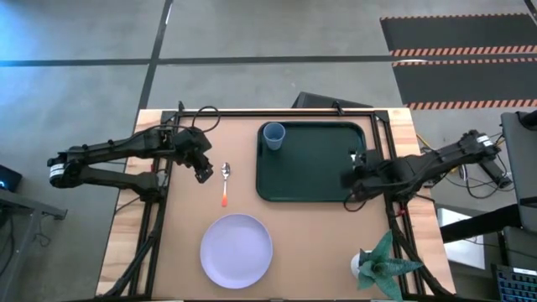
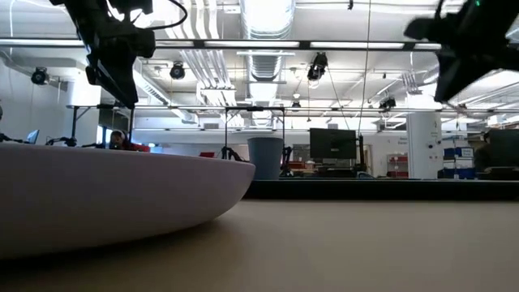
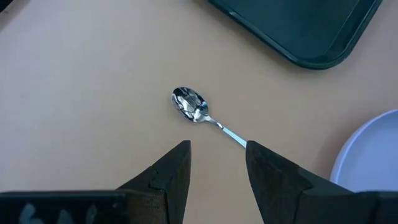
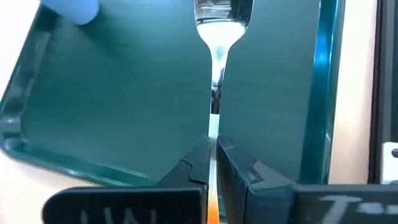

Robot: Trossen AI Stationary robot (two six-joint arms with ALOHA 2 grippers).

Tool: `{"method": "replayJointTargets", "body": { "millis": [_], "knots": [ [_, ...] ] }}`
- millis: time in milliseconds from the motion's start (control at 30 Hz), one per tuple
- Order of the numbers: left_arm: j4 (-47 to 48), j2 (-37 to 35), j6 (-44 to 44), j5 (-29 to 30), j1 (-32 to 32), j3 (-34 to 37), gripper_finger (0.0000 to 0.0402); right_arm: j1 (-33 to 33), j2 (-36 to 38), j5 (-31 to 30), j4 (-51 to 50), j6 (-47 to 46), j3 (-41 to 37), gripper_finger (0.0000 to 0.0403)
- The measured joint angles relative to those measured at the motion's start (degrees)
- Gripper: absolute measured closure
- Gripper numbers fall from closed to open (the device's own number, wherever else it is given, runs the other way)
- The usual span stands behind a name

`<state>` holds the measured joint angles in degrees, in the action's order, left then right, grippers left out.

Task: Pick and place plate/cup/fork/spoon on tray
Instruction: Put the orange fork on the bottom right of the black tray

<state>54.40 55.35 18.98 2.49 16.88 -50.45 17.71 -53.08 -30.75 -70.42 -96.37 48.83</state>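
tabletop: potted plant (image 1: 382, 267) beside plate (image 1: 236, 250).

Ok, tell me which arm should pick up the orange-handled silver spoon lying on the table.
Left. The left gripper hangs open just beside the orange-handled silver spoon, while the right gripper is shut on the fork over the dark green tray.

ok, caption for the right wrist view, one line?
Right gripper fingers shut on the fork, held above the green tray, cup at its far corner.
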Motion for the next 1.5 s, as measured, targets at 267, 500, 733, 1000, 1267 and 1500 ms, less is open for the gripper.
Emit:
{"method": "replayJointTargets", "body": {
  "millis": [267, 500, 733, 1000, 1267, 1500],
  "knots": [
    [-0.2, 0.11, 0.03, 0.01, 0.0, 0.01, 0.0265, -4.84, 8.51, 5.87, 5.51, 2.86, -10.57, 0.0395],
    [-1.47, 0.11, 0.07, -0.01, 0.0, 0.17, 0.0265, -11.79, 10.97, 10.24, 10.21, 10.86, -13.52, 0.0395],
    [-1.69, 0.11, 0.08, -0.01, 0.0, 0.17, 0.0265, -21.92, 9.67, 19.0, 20.62, 23.47, -16.68, 0.0395],
    [-1.65, 0.11, 0.11, -0.01, 0.0, 0.17, 0.0265, -34.6, 3.92, 26.01, 24.04, 36.29, -16.7, 0.0395],
    [-1.63, 0.11, 0.11, -0.01, 0.0, 0.19, 0.0265, -45.81, -1.14, 31.19, 24.35, 44.91, -16.67, 0.0395],
    [-1.5, 0.11, 0.09, -0.01, 0.0, 0.19, 0.0265, -51.12, -4.88, 33.92, 24.58, 49.27, -16.68, 0.0395]
  ]
}}
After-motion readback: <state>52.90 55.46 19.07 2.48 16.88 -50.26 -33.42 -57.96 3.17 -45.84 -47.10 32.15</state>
